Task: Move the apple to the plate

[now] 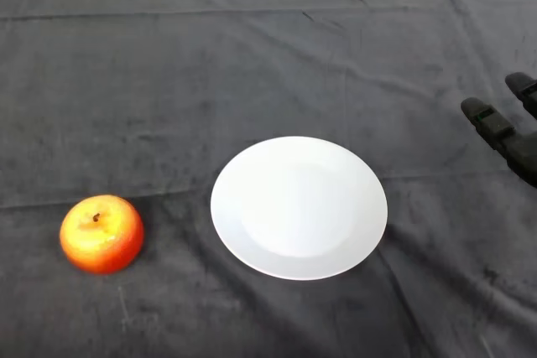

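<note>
Head view: apple (101, 234) sits lower left on the dark-cloth worktop (252, 64), upright, stem dimple facing up, red-orange skin with a yellow patch on top. White plate (299, 207) is centre, nothing on it, well apart from the apple with bare cloth between. Black hand (512, 142) shows only at the far right edge, on the other side of the plate from the apple. Only part of it is in frame, fingers (491, 121) look straight and spread, holding nothing, touching nothing. Handling guess: apple is round, stiff, smooth and a bit glossy, so probably slippery under hard fingertips and likely to roll if nudged from one side. Looks light to moderate, cannot tell if real or a plastic prop. Best hold is across the widest middle, thumb on one flank and fingers on the opposite flank, coming from above or slightly from the side. Avoid pinching near the top, where the curve would squeeze it out. Soft cloth should damp rolling somewhat. Plate is shallow with a low rim, so set the apple down near its centre, stem up, to keep it from rolling off.
</note>
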Robot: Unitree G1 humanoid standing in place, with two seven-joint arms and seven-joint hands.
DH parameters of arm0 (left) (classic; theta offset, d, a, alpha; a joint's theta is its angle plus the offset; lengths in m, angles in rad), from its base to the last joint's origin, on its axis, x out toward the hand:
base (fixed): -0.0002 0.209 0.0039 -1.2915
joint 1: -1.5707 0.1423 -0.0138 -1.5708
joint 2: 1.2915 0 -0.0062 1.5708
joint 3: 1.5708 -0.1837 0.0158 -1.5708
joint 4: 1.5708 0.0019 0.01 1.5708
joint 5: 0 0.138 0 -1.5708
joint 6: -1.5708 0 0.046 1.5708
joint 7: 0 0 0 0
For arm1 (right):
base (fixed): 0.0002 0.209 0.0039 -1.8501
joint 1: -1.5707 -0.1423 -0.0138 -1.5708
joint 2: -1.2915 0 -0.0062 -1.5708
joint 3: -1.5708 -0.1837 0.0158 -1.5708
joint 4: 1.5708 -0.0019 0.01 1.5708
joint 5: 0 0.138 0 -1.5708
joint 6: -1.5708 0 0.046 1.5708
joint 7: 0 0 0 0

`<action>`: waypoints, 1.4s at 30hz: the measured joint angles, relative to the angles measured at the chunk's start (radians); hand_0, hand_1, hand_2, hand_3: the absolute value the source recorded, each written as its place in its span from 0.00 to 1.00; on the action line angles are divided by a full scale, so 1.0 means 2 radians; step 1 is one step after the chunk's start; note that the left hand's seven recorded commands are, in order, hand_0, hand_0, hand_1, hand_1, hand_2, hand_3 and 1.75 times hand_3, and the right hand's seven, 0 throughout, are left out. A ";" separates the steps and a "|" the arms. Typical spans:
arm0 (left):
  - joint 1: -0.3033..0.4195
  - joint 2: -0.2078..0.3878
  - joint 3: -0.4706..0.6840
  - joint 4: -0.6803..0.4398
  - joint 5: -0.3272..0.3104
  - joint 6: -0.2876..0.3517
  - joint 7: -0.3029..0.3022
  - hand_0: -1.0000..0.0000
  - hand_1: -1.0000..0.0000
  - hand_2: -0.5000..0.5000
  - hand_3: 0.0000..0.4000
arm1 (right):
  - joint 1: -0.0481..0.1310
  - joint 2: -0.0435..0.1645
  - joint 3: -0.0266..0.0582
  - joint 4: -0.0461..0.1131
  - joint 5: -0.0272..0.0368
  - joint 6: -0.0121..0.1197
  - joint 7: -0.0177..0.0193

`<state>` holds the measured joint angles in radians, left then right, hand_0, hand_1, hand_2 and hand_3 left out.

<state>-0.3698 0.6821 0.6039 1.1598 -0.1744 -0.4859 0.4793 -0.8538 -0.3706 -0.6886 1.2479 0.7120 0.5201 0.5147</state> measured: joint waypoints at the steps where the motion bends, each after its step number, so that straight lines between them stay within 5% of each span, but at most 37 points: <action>1: 0.000 0.000 0.000 0.000 0.000 0.000 0.000 1.00 1.00 0.50 0.00 | 0.000 0.000 0.0000 0.000 0.0000 0.000 0.0000; 24: 0.000 0.001 -0.003 0.003 -0.001 0.000 -0.004 1.00 1.00 0.50 0.00 | 0.000 0.000 0.0000 0.000 0.0000 0.000 0.0000; 42: -0.008 0.001 -0.048 0.004 0.018 0.001 -0.076 1.00 1.00 0.50 0.00 | 0.000 0.000 0.0000 0.000 0.0000 0.000 0.0000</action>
<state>-0.3852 0.6851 0.5075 1.1672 -0.1386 -0.4847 0.3264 -0.8538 -0.3707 -0.6887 1.2479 0.7119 0.5201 0.5147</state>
